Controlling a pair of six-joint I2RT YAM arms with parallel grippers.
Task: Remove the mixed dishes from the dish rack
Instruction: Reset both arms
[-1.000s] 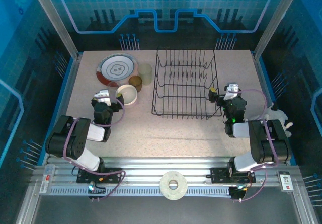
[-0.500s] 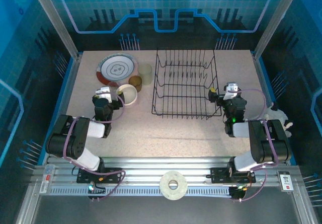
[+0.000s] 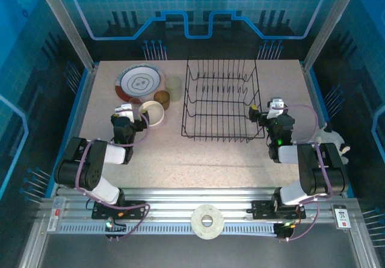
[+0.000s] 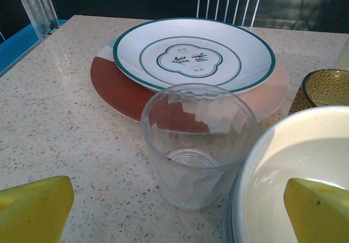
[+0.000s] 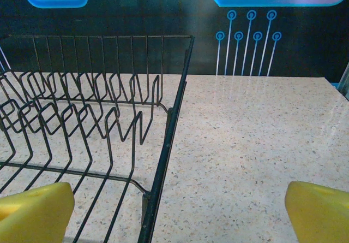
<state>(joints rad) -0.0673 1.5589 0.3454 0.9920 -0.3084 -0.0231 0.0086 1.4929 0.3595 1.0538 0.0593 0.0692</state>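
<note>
The black wire dish rack (image 3: 221,102) stands mid-table with nothing in it; its right corner (image 5: 163,144) fills the left of the right wrist view. A green-striped plate (image 4: 193,54) lies on a red-rimmed plate (image 4: 117,84) at the back left (image 3: 139,81). A clear lilac cup (image 4: 197,144) stands upright on the table just ahead of my open left gripper (image 4: 177,215), untouched by the yellow fingers (image 4: 32,210). A cream cup (image 4: 294,172) and an amber cup (image 4: 324,90) sit to its right. My right gripper (image 5: 177,215) is open beside the rack, holding nothing.
A pale yellow-green cup (image 3: 174,87) stands between the plates and the rack. From above, my left gripper (image 3: 124,109) is near the cream cup (image 3: 153,112) and my right gripper (image 3: 275,104) by the rack's right side. A white ring (image 3: 207,221) lies on the front rail.
The left gripper has edged slightly away from the arm bases, toward the cups. The right arm has barely moved.
</note>
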